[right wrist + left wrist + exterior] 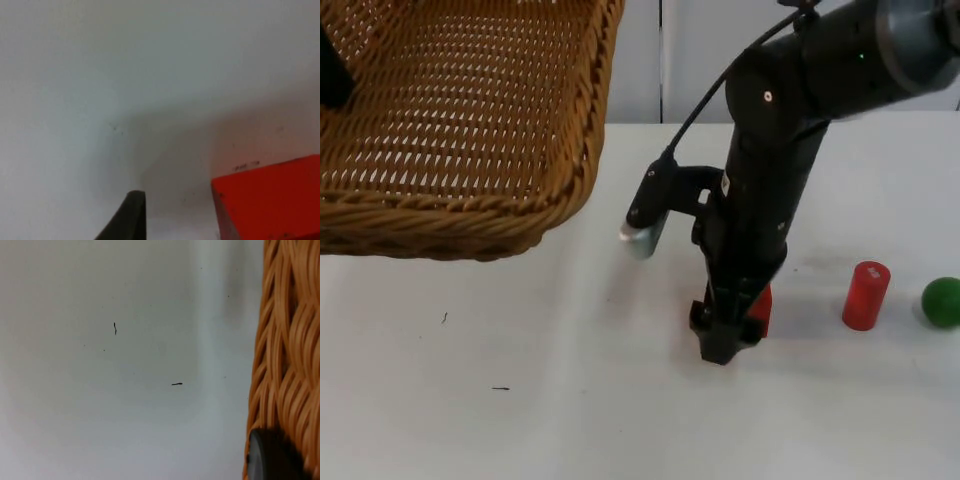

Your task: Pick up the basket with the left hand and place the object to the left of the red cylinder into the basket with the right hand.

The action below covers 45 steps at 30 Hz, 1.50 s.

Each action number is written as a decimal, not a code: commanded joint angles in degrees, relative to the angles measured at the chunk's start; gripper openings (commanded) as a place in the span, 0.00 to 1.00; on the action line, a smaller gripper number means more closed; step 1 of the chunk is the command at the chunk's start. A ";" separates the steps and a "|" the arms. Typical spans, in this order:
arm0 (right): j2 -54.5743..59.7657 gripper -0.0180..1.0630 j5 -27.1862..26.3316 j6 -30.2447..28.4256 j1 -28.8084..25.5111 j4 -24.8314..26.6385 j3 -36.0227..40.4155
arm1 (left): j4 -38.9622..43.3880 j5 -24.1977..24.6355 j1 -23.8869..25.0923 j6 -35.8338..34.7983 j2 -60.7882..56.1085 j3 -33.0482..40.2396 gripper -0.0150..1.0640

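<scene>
Wicker basket (460, 120) is up off the desk (520, 400), left jaws (272, 457) pinching its rim. Right jaws (728, 335) are down at the desk and look open around the red block (761, 309), the thing left of the red cylinder (866, 295); wrist view has one fingertip (127, 215) well off the block's side. I'd centre the block between the jaws before squeezing, then lift straight up so it doesn't bump the cylinder or green ball (941, 301).
</scene>
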 commanded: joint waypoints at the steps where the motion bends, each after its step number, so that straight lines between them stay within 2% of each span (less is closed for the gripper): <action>1: 0.01 0.98 0.66 1.05 0.43 -1.17 -0.37 | -1.99 -0.07 -0.17 0.05 -0.75 0.09 0.01; 3: 0.01 0.92 1.07 1.62 0.43 -1.44 -0.37 | -1.99 -0.07 -0.17 0.05 -0.75 0.09 0.01; 4: 0.01 0.92 1.07 1.62 0.43 -1.44 -0.37 | -1.99 -0.07 -0.17 0.05 -0.75 0.09 0.01; 7: 0.01 0.70 1.62 1.62 0.43 -1.44 -0.37 | -1.99 -0.07 -0.17 0.05 -0.75 0.09 0.01; 8: 0.01 0.66 1.62 1.62 0.43 -1.33 -0.37 | -1.99 -0.07 -0.17 0.05 -0.75 0.09 0.01; 9: 0.01 0.53 1.62 1.88 0.43 -1.34 -0.37 | -1.99 -0.07 -0.17 0.05 -0.75 0.09 0.01; 10: 0.01 0.53 1.62 1.88 0.43 -1.34 -0.37 | -1.99 -0.07 -0.17 0.05 -0.75 0.09 0.01; 14: -0.45 0.15 2.56 2.65 0.43 -1.34 -0.37 | -1.99 -0.07 -0.17 0.05 -0.75 0.09 0.01; 16: -0.96 0.02 3.41 2.65 0.43 -1.34 -0.37 | -1.99 -0.07 -0.17 0.05 -0.75 0.09 0.01; 26: -5.67 0.02 7.36 2.65 0.43 -1.02 -0.37 | -1.99 -0.07 -0.17 0.05 -0.75 0.09 0.01; 40: -15.51 0.02 16.84 0.87 0.32 -0.93 -0.12 | -1.99 -0.07 -0.17 0.05 -0.75 0.09 0.01; 45: -19.04 0.02 17.37 -0.07 0.32 -0.72 1.77 | -1.99 -0.07 -0.17 0.05 -0.75 0.09 0.01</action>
